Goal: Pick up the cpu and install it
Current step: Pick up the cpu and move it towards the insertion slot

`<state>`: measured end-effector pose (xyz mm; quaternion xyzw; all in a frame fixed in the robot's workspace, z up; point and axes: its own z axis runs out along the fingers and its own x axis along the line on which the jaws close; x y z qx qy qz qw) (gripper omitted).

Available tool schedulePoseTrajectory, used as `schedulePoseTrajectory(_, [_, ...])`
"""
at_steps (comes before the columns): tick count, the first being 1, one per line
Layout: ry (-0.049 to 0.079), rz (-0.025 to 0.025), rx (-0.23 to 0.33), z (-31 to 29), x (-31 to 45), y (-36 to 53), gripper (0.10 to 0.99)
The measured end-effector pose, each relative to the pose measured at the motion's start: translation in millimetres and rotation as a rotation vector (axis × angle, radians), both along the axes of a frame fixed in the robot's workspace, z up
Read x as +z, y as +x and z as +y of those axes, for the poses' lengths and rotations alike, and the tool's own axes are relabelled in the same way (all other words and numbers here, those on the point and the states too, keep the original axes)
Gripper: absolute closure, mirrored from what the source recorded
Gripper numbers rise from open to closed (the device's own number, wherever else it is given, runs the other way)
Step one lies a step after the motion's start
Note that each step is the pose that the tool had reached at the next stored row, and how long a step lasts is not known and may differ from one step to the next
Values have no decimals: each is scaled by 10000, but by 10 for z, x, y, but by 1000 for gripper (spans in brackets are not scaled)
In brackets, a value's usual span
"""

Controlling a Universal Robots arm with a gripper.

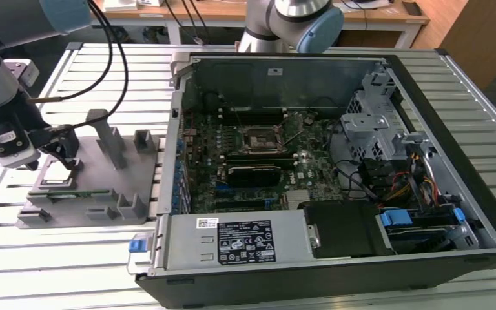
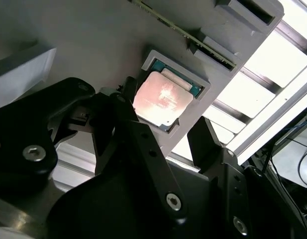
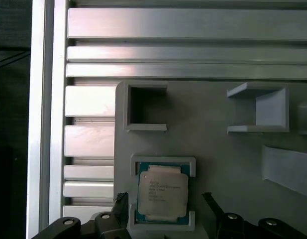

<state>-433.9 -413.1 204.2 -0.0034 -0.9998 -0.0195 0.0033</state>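
- The cpu (image 3: pixel 162 191) lies flat, silver top up, in a raised pocket of the grey fixture (image 1: pixel 101 197), on the exterior view's left.
- I judge the pocket's walls keep it square so the grasp lands true.
- My gripper (image 3: pixel 163 197) hangs right over it, its 2 fingers (image 2: pixel 200 134) apart and straddling the pocket; nothing is clamped yet.
- The socket (image 1: pixel 259 137) waits well apart, inside the open case (image 1: pixel 334 284).

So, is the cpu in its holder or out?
In: the cpu lies flat in a pocket of the grey fixture; the open gripper straddles it.
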Motion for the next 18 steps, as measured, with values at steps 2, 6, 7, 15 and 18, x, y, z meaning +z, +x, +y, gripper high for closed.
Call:
schedulePoseTrajectory(2, [1,-2,-1,0,-23,0,408])
schedulePoseTrajectory(6, [0,-1,-3,3,-59,0,408])
schedulePoseTrajectory(7, [0,-1,-3,4,-68,0,408])
schedulePoseTrajectory(15, [0,0,-9,11,-130,0,408])
schedulePoseTrajectory(18, [1,-1,-11,15,-153,0,408])
